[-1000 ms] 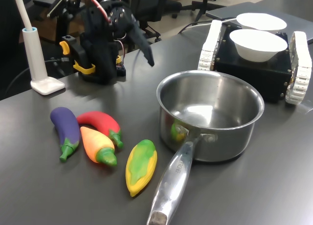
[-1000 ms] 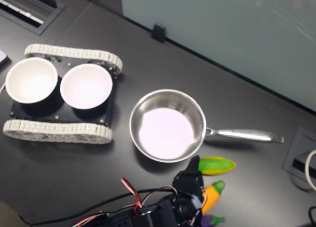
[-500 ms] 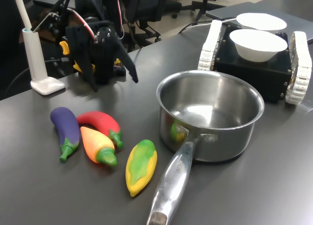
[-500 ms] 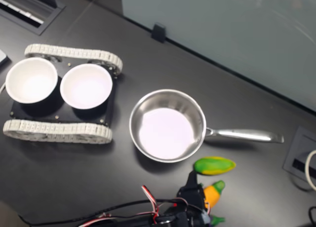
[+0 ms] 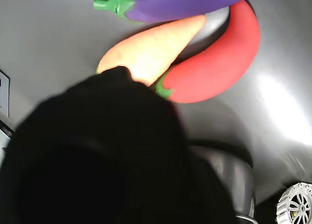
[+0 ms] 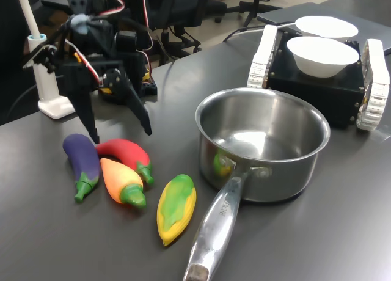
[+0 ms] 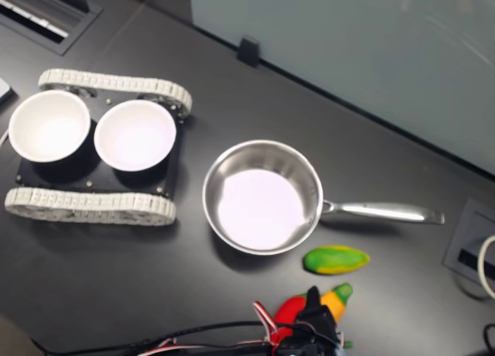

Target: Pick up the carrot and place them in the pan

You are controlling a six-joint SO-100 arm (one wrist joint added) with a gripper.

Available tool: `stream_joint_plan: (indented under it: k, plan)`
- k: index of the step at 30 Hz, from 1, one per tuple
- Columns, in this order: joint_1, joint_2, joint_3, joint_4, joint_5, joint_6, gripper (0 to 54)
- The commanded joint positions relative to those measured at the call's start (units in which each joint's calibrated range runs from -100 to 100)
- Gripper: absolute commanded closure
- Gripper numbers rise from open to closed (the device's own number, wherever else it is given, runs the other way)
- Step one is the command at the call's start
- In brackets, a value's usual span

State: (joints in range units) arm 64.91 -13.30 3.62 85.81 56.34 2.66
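While the gripper (image 6: 119, 134) hangs above the toy vegetables with its two dark fingers (image 6: 139, 113) spread wide and holding nothing, the tips stand over the eggplant (image 6: 82, 158) and the chili pepper (image 6: 125, 153), short of the target. Lying on the dark table (image 6: 73, 244) between those two, touching both, is the carrot (image 6: 122, 181); the wrist view shows its orange body (image 5: 156, 46) partly hidden by the black finger mass. Just beside it rests the corn cob (image 6: 176, 208), and the pan (image 6: 263, 140) stands empty near the first exterior view's right, handle toward the camera. A sound approach, as judged here, carries the open jaws forward over the carrot's thick middle, aligned across its long axis, descending without nudging the pepper, then closing firmly on the slippery plastic
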Motion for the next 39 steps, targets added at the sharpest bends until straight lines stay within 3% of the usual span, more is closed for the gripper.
stream_joint_plan:
  k: [1, 5, 24, 32, 39]
  plan:
    - [1.0, -0.4, 0.2, -4.1, 1.3, 0.7, 18.1]
    - [0.3, 1.4, 1.9, -8.0, 0.8, 1.0, 18.1]
    - [2.0, 9.7, 6.4, -17.2, 1.3, 1.5, 18.9]
    - [2.2, 9.8, 13.5, -23.1, 1.1, 1.5, 19.9]
    - [1.8, 9.5, 13.6, -23.2, 0.7, 1.5, 22.0]
